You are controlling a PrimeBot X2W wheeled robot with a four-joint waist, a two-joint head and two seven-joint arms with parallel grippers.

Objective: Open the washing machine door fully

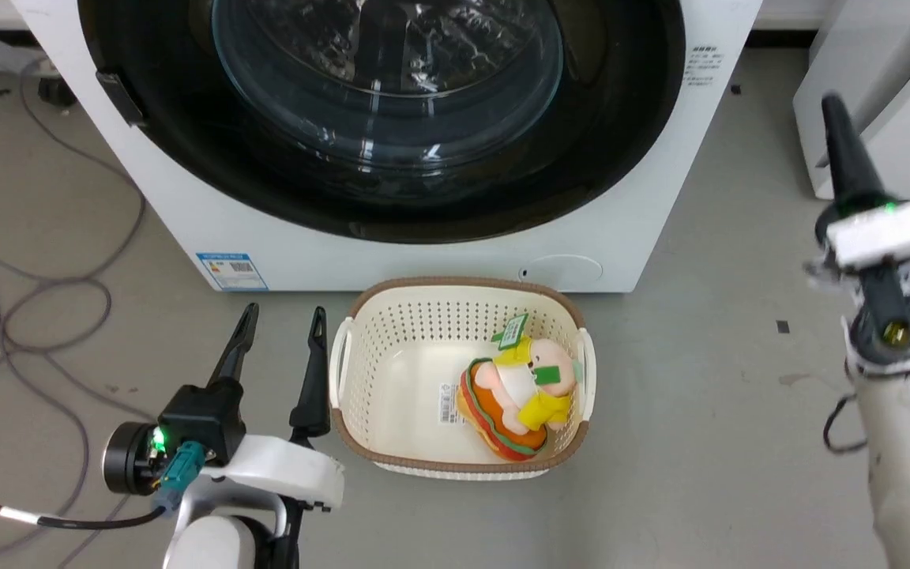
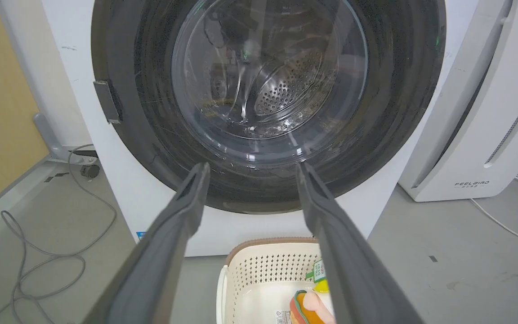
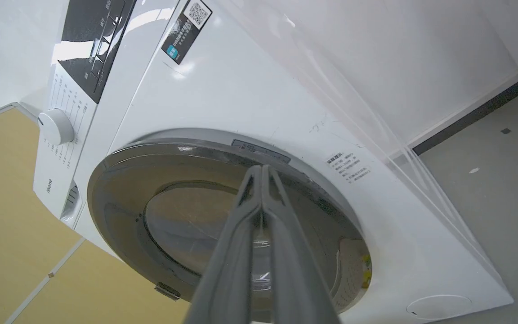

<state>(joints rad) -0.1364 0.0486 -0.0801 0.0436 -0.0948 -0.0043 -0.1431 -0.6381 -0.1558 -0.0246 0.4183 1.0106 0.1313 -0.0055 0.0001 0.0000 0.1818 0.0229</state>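
Grey floor (image 1: 700,411); washing machine door (image 1: 621,118), upper centre, shut. Left tool (image 1: 283,312), lower left, spread and empty; right tool (image 1: 832,111) pinched closed. Best: hook the door's upper-left tab (image 1: 119,99), swing wide.

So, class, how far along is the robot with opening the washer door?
Nothing looks done: the washing machine door sits flush against the washer's front. In hand: the shut right claw points at the door, not yet on it; the open left claw hangs beside the laundry basket. Left: catching the door and swinging it fully open.
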